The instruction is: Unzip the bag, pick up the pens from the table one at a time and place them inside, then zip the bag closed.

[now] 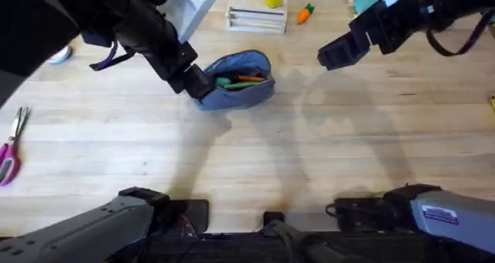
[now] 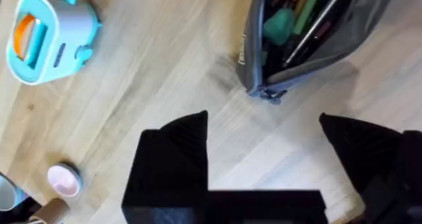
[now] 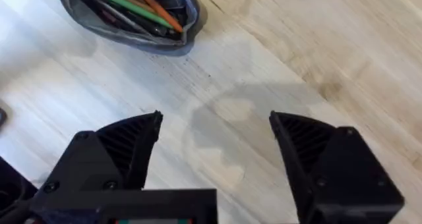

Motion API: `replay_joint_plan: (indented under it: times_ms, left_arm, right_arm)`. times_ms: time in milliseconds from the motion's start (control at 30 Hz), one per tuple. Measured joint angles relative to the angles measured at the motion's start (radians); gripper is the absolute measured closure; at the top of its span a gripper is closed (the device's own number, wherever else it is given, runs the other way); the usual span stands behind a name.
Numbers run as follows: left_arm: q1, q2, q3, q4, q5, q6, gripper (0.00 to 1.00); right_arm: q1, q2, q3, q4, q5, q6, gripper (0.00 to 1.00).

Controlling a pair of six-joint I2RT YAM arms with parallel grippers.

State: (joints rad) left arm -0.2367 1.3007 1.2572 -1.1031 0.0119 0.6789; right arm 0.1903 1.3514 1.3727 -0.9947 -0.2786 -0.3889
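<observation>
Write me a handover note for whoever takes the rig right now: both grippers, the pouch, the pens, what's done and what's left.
Left gripper: open, empty, hovering just off one end of the oblong grey-blue fabric pouch.
Right gripper: open, empty, above bare light wooden butcher-block table, apart from the pouch.
Pouch: unzipped, gaping, lying on the table.
Pens: bright green pen, orange pen and some darker ones lie inside the pouch; I see no pens lying loose on the table.
Done: unzipping and, apparently, loading the pens.
Left: zip the pouch closed; the zipper end sits nearest the left gripper.
</observation>
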Motion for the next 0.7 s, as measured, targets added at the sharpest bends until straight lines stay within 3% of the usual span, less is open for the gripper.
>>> replay_joint_plan:
  times_ms: [167, 300, 400, 567, 600, 700]
  left_arm:
    - [0.014, 0.002, 0.0, 0.022, -0.007, 0.028, 0.008]
    - [0.096, 0.002, 0.0, 0.003, 0.052, 0.117, 0.007]
    - [0.213, 0.002, 0.0, -0.024, 0.157, 0.228, 0.007]
    - [0.439, 0.002, 0.0, -0.081, 0.389, 0.47, 0.007]
    - [0.519, 0.003, 0.0, -0.144, 0.479, 0.637, 0.007]
    - [0.559, 0.018, 0.0, -0.175, 0.526, 0.753, 0.007]
  right_arm:
    - [0.0, 0.014, 0.0, 0.009, 0.0, 0.034, 0.003]
    - [0.013, 0.039, 0.0, 0.015, 0.0, 0.162, 0.003]
    - [0.058, 0.045, -0.002, 0.031, 0.0, 0.237, 0.003]
    - [0.214, 0.045, -0.002, 0.142, 0.003, 0.379, 0.003]
    - [0.328, 0.045, -0.002, 0.247, 0.028, 0.484, 0.003]
    - [0.427, 0.047, -0.002, 0.339, 0.067, 0.578, 0.003]
